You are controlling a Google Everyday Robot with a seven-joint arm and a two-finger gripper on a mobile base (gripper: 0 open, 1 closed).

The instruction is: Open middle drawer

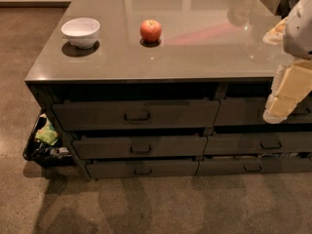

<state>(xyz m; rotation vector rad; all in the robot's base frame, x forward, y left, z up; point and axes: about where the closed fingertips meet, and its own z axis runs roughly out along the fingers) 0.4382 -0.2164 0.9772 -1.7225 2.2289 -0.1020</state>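
Camera view shows a glossy grey counter point(204, 48) above two columns of matte dark grey-brown drawers. The middle drawer point(140, 146), a wide flat rectangular front of medium height, sits left of the frame's centre, its long axis horizontal, face toward the camera, with a small dark rectangular loop handle point(140, 149) at its centre. A round white bowl point(81, 32) and a shiny red apple point(150, 30) rest on the counter at upper left. The cream, blocky gripper point(280, 106) hangs at the right edge, before the upper right drawer.
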